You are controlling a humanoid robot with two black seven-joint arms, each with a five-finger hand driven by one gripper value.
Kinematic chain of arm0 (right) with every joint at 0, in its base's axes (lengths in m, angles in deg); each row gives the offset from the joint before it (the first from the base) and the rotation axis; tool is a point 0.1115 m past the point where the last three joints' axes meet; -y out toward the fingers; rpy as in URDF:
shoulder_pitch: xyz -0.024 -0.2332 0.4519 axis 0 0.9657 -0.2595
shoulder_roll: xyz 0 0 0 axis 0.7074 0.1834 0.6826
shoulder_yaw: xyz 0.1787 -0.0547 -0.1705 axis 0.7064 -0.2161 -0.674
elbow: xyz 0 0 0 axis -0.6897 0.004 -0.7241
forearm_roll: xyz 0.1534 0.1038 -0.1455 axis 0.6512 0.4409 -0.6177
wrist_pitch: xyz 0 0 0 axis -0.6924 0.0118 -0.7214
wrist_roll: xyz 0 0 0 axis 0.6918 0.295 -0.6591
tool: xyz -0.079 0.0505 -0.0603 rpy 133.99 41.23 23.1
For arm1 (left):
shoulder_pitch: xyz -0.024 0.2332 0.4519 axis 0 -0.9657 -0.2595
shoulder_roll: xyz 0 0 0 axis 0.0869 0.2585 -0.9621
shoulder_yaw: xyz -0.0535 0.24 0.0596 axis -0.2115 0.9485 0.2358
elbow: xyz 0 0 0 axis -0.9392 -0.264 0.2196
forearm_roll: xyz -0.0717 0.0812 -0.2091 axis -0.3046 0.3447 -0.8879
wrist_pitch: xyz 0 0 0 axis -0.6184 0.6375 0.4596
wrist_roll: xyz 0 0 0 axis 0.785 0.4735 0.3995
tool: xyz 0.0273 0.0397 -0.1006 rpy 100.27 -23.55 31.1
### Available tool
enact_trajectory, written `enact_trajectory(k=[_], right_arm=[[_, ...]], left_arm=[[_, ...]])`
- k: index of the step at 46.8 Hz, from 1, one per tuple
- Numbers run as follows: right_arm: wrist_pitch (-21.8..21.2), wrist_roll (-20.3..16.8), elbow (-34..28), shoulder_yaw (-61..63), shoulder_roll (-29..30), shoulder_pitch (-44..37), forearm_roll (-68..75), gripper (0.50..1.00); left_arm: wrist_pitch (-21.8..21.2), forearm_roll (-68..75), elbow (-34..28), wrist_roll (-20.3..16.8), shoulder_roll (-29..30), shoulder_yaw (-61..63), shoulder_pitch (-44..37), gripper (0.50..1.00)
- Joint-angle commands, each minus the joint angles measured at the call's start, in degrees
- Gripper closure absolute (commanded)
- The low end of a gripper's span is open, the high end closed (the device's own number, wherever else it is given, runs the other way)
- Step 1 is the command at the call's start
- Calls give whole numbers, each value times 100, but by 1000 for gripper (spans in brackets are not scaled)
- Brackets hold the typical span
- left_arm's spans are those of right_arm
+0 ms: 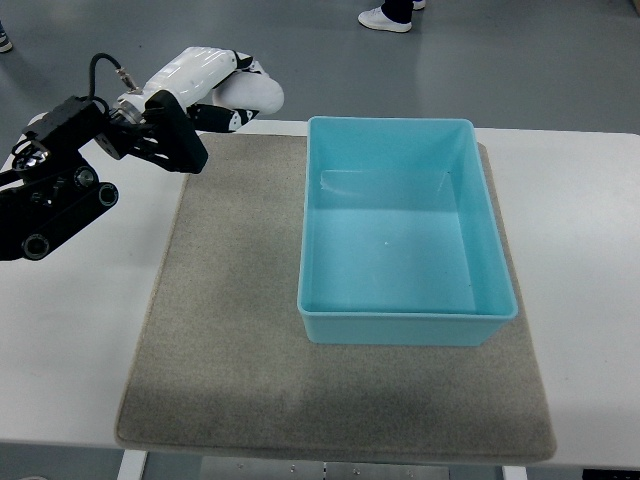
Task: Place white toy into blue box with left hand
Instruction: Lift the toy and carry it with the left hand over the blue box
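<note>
My left arm comes in from the left edge, and its hand hovers over the table's far edge, just past the mat's far left corner. Its fingers are curled around a smooth, rounded white toy, which sticks out on the hand's right side; much of the toy is hidden by the fingers. The blue box stands open-topped on the right half of the mat, with nothing inside. The hand and toy are left of the box's far left corner and apart from it. The right arm does not show.
A grey mat covers the middle of the white table, and the box sits on it. A person's white shoe stands on the floor beyond the table's far edge.
</note>
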Motion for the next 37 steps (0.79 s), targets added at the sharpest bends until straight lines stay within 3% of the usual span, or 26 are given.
enact_trajectory(k=[1,10,30,35,37], right_arm=[[1,0,0,0,0,-3,1,564],[1,0,0,0,0,-3,1,564],[-7,0,0,0,0,-3,1,564],[-7,0,0,0,0,-3,1,564],[1,0,0,0,0,-3,-7,564]], left_arm=[[11,5,376,-40,-53,34,48,1000],[47,49,728,-339,-580,244,13,1000],[73,93,658,-348,-1098,1281,48,988],[73,93,623,-348,-1134,1317,39,900],[73,93,631,-348,-1143,1317,39,821]])
